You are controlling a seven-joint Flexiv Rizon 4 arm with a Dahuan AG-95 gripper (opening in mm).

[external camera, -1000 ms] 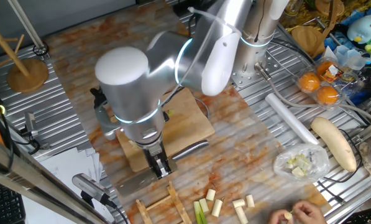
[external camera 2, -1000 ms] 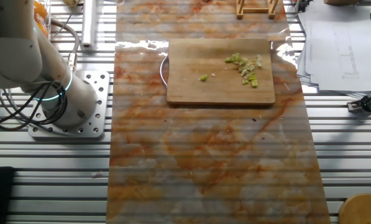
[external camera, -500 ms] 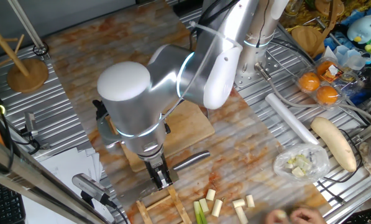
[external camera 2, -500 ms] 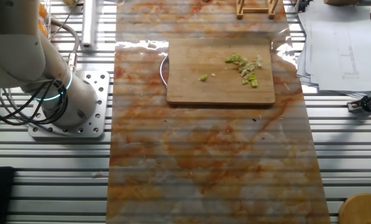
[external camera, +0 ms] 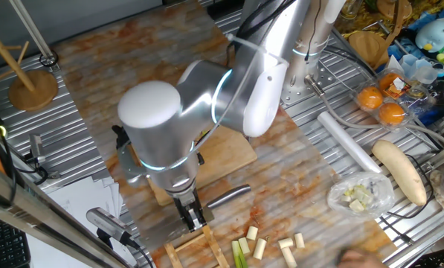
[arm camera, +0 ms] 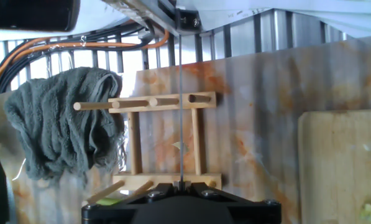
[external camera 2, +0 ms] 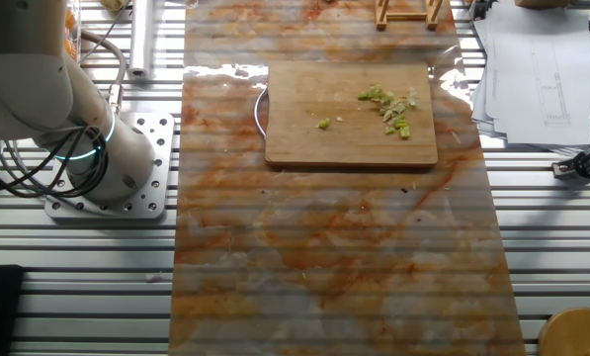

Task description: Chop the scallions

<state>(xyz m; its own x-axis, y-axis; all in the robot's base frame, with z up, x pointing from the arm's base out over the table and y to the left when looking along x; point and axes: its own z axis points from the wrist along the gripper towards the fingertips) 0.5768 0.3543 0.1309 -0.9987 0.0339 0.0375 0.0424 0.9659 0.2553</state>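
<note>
Marbled orange mat (external camera 2: 334,247) over slatted metal table (external camera 2: 551,257).

My hand (external camera: 193,216) hangs just off the near edge of the wooden board (external camera 2: 352,114), with a knife held in it, the handle sticking out to the side. Directly ahead a wooden rack (arm camera: 164,142) blocks the way, its pegs sticking out, and a grey rag (arm camera: 64,121) lies beside one end. Beside the rack lie short scallion stalks (external camera: 270,245), scattered on the mat. Chopped scallions (external camera 2: 391,107) crowd one end of the board; its other half is bare. Beyond the board, a long stretch of marbled mat lies open.
</note>
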